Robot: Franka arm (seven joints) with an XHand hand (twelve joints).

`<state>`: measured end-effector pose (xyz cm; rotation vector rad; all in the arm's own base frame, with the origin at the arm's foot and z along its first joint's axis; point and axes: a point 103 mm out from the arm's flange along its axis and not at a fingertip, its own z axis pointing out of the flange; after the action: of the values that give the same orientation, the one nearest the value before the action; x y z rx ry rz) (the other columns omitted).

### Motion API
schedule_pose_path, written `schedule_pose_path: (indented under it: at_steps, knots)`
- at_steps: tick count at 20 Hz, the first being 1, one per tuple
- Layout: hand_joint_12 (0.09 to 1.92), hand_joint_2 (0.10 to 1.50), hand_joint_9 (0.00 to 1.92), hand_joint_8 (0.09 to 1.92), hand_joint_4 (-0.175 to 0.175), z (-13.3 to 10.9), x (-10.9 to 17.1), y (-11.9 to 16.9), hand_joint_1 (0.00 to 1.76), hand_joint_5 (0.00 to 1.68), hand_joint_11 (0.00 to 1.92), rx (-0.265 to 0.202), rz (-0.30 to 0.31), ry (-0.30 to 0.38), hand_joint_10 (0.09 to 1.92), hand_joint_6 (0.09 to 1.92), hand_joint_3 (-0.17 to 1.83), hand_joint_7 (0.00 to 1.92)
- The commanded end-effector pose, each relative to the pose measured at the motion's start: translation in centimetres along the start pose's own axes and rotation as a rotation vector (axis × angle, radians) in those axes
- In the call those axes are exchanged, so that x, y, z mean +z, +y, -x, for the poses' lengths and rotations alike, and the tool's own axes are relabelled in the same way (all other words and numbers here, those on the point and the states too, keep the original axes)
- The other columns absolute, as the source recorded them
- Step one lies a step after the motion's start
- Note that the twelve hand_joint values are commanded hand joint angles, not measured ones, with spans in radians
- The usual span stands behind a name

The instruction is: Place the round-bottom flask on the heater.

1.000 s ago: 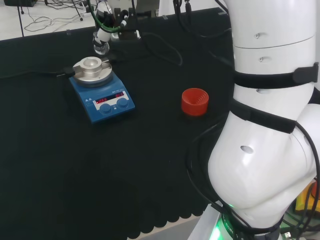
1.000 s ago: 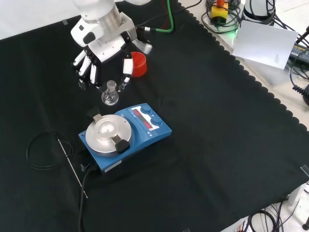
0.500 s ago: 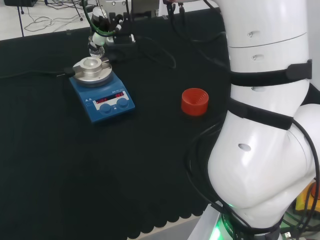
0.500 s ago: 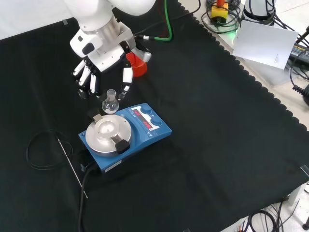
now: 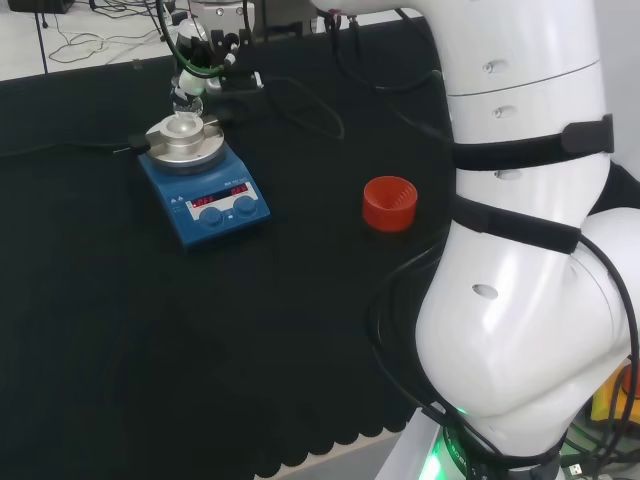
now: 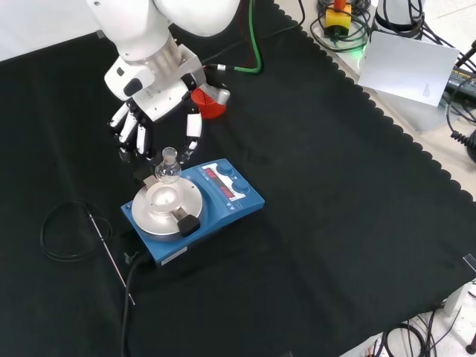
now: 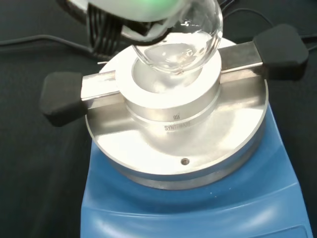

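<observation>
The bench (image 6: pixel 312 223) is covered in black cloth with a scalloped edge. On it stand a blue heater (image 6: pixel 195 206) and a red ribbed ring (image 5: pixel 389 203), well apart. A coiled black cable with a thin metal probe (image 6: pixel 110 256) lies beside the heater.

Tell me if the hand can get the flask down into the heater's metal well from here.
Probably yes. The hand holds the round-bottom flask right above the heater, and its well looks open, with nothing between bulb and rim.

Flask (image 7: pixel 181 37) neck behind blurred hand (image 7: pixel 138 7)
</observation>
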<state>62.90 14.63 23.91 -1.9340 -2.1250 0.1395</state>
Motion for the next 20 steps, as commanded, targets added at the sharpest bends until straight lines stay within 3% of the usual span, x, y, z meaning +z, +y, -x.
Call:
schedule_pose_path:
  at_steps: [1, 20]
  knots:
    - [1.41, 0.71, 0.67, 0.71, 0.097, -0.4, 0.2, 0.4, 1.08, 1.07, 0.28, -0.008, -0.015, -0.002, 0.61, 1.08, 0.76, 0.40]
    - [1.41, 0.71, 0.67, 0.71, 0.097, -0.4, 1.5, 2.3, 1.08, 1.06, 0.28, 0.004, -0.034, -0.026, 0.61, 1.08, 0.77, 0.40]
